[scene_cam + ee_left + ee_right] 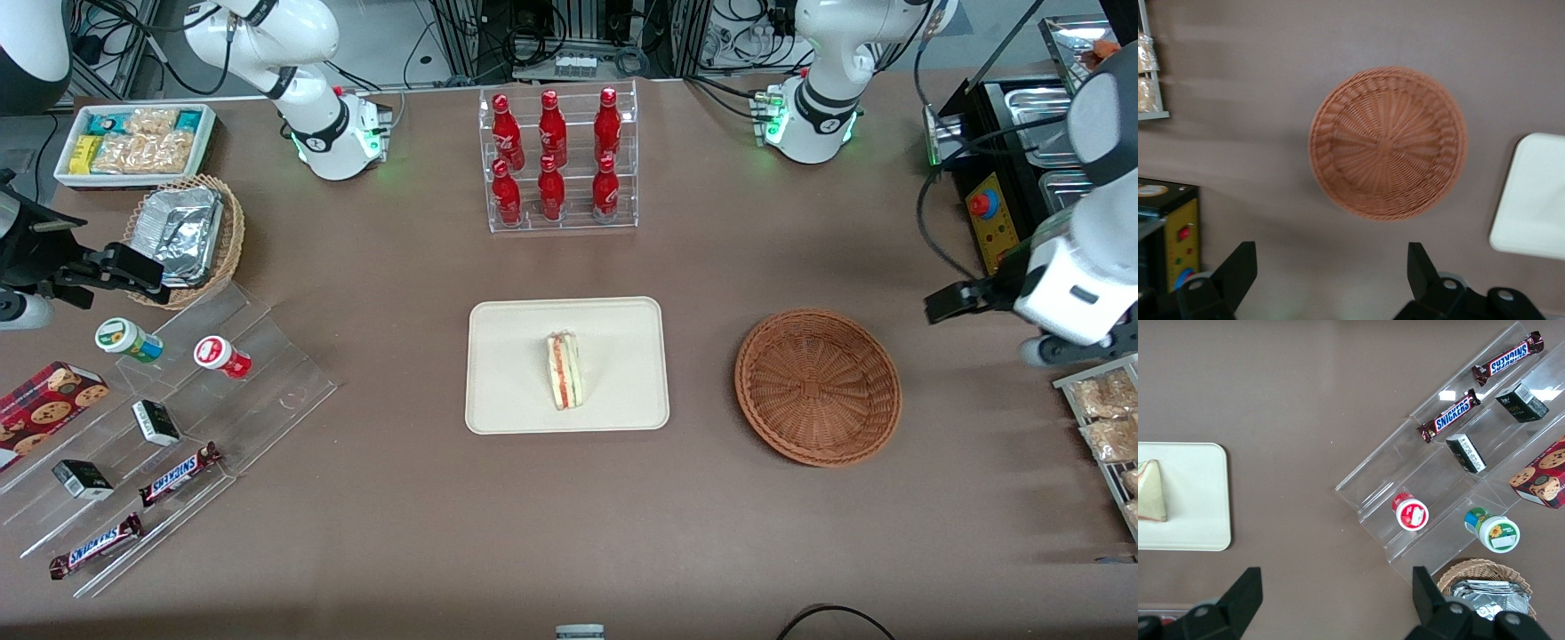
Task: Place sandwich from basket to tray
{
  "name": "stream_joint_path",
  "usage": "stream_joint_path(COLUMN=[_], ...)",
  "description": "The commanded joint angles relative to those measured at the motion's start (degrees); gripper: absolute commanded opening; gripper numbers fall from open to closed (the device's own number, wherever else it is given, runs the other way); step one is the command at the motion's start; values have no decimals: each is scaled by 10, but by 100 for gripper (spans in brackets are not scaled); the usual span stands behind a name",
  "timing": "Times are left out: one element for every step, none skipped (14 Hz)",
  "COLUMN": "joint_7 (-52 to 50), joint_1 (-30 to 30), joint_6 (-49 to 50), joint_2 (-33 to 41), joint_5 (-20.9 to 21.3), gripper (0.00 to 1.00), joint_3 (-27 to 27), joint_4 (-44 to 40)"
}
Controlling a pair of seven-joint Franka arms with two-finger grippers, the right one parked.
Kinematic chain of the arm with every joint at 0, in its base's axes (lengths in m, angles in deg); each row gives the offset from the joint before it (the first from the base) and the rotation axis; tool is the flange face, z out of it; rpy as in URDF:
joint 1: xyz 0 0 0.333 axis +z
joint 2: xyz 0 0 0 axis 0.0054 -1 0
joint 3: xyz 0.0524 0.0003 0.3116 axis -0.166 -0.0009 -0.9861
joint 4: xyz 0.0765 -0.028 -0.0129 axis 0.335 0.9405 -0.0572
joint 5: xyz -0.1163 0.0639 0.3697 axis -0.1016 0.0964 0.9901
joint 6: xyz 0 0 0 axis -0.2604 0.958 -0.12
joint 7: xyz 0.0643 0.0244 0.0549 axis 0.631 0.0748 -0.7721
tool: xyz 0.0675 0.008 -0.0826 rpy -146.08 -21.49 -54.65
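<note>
**Sandwich on the tray, basket bare, gripper parted and holding nothing**

There it is: the sandwich [565, 371] lies on the tray [507, 373], roughly at its middle, a pale bread wedge lying with its cut edge up, so the red and green filling runs in stripes along it. The tray is cream-white, rounded at the corners, with a low rim, and sits flat on the brown table [400, 516].

Just along the table toward the working arm's end sits the basket [818, 387], reddish-brown wicker, round and shallow, with only its woven bottom showing. It stands apart from the tray.

The gripper [1328, 270] hangs above the table near the basket's rim, toward the working arm's end. Its two black fingers [1238, 267] are spread wide with only air between them.

Farther from the front camera than the tray stands a clear rack of red bottles [557, 160]. Toward the parked arm's end: a tan wicker basket of foil containers [182, 233], a white box of snack packets [138, 142], and clear stepped shelves [178, 427] with Snickers bars [178, 474], small jars and a cookie box [44, 409]. Along the table's top edge in the front view, cables and metal frames fill the room.
</note>
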Motion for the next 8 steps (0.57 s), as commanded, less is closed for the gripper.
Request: stream_joint_path(joint_7=[116,130,131,131,130,125,111,89], joint_1=[44,39,31,23,23,22,21,16], joint_6=[-17,-25,-25,-21,-18,-15,-9,-7], joint_2=[74,86,88,89,98,108,110,110], joint_5=[-26,-27,-27,-23,-22,-22,-25,-28], gripper=[99,99,99,99,99,99,99,99], joint_3=[3,-12,-22,-24,-24,-24,-23,-23], joint_4=[82,95,96,93,94,96,93,92])
